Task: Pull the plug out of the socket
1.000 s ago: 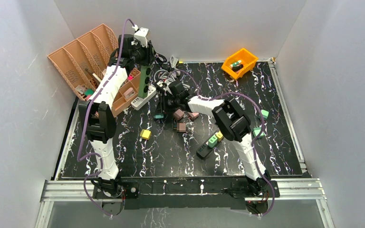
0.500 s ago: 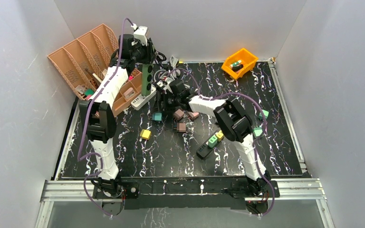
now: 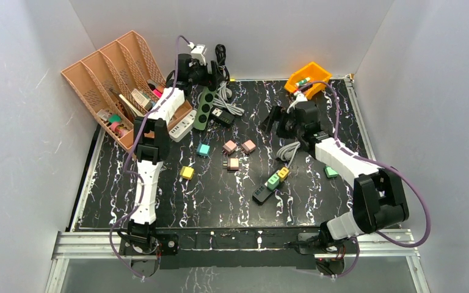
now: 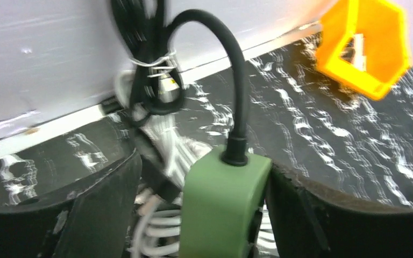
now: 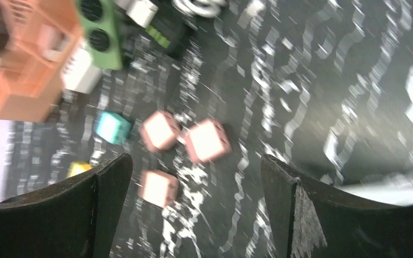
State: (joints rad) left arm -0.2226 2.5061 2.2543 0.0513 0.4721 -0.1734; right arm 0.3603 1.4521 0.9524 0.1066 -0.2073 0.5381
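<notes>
**Left to right:** At the back of the table (image 3: pixel 177 201), your left hand (image 4: pixel 215 226) is open around the cable end of the green power strip (image 3: pixel 204 108). Its black cable (image 4: pixel 235 80) loops upward, and the sockets that show on it look vacant.

Toward the middle, a black power strip (image 3: pixel 260 194) lies flat with a green plug (image 3: pixel 273 180) and a yellow plug (image 3: pixel 282 173) seated in it, likely the ones to pull.

On the right, your right hand (image 5: pixel 196 177) hangs spread and empty, with the loose pink adapters (image 5: pixel 207 141) in its view.

Lower that hand over 1 plug, close squarely on its sides, and pull straight out along the pins. Pin the black strip down with the other hand so it does not lift along.
</notes>
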